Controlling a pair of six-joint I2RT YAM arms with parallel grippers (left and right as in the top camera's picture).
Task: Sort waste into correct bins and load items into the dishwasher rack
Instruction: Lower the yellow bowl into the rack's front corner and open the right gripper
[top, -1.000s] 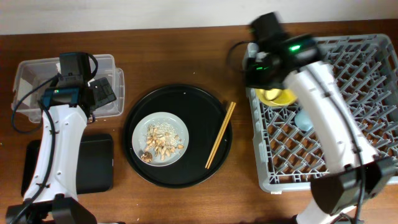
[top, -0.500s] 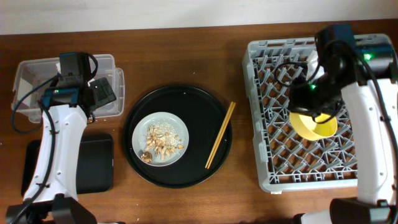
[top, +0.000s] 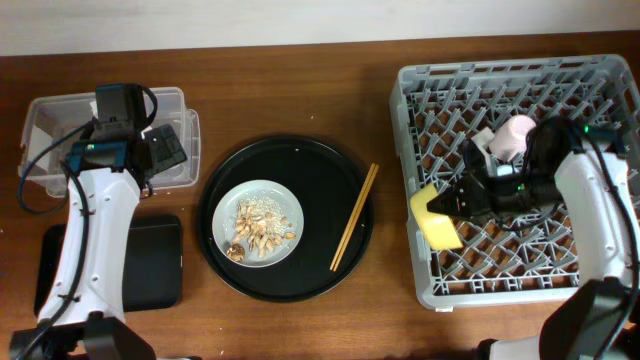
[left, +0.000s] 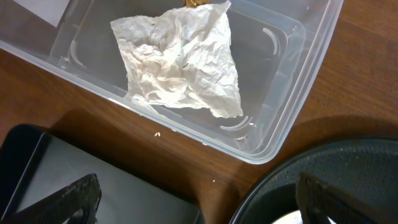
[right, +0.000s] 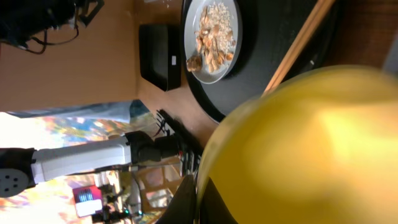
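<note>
Right of the large round black tray (top: 300, 150), the grey dishwasher rack (top: 500, 70) stands on the wooden worktop (top: 300, 95). The right gripper (top: 468, 198) reaches across the rack towards the tray, its fingers clenched on the yellow bowl (top: 437, 222). The bowl is tipped on edge over the side of the rack nearest the tray; whether it touches the pegs cannot be told. A small pink cup (top: 515, 135) lies in the rack, farther from the tray than the bowl and just beside the right arm. On the tray itself, left of its middle, sits the grey round plate (top: 225, 205) with a pile of tan food scraps (top: 262, 230). The wooden chopsticks (top: 355, 217) lie side by side on a slant near the tray's right edge. Left of the tray stands the clear plastic tub (left: 298, 81) with a crumpled white wrapper (left: 180, 62) inside. The left gripper (left: 198, 199) hangs over the end of the tub nearest the tray, fingers released and spread wide with nothing between them. The small black tray (top: 155, 262) lies left of the round tray, towards the robot's side of the worktop.
</note>
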